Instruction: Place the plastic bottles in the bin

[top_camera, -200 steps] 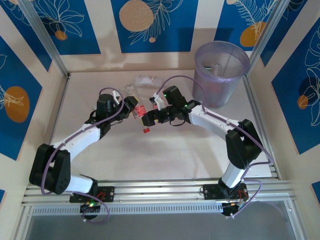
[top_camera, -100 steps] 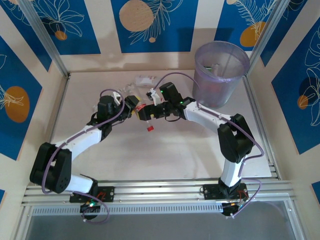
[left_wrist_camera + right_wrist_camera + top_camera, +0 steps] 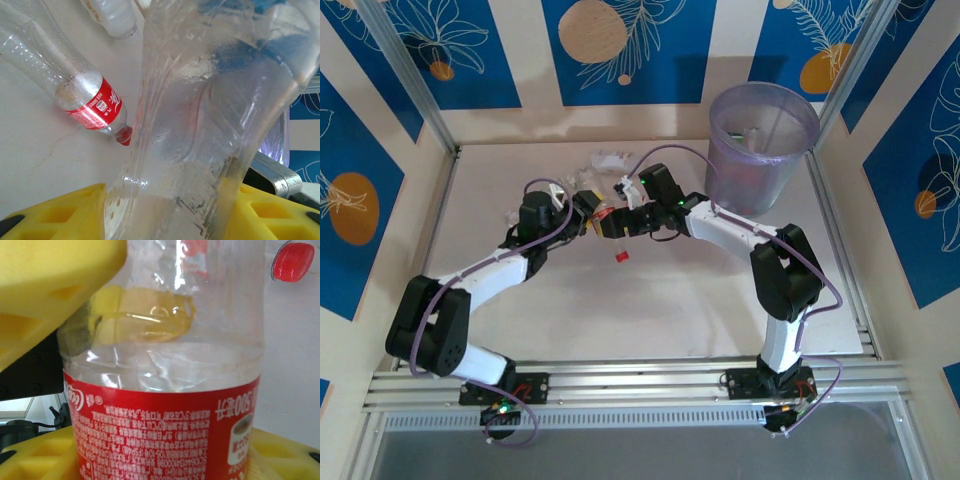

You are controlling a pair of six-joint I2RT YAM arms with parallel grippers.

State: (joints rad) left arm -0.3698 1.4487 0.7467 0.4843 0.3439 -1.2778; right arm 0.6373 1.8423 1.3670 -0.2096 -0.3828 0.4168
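Left gripper (image 3: 586, 216), right gripper (image 3: 609, 222): half open, tip-to-tip.

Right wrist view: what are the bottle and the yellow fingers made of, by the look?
Bottle: thin clear plastic, glossy, creased, see-through. Its label: red printed film, probably. Fingers: matte yellow moulded plastic, perhaps rubbery; recessed pockets show.

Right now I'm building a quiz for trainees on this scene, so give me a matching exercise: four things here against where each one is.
1 bin
2 held bottle
3 red cap
4 lying bottle

A between left end effector and right end effector
B far right of the table
C resting on the table on its side
D on a bottle's neck, nearer the arm bases

Pairs: 1-B, 2-A, 3-D, 4-C
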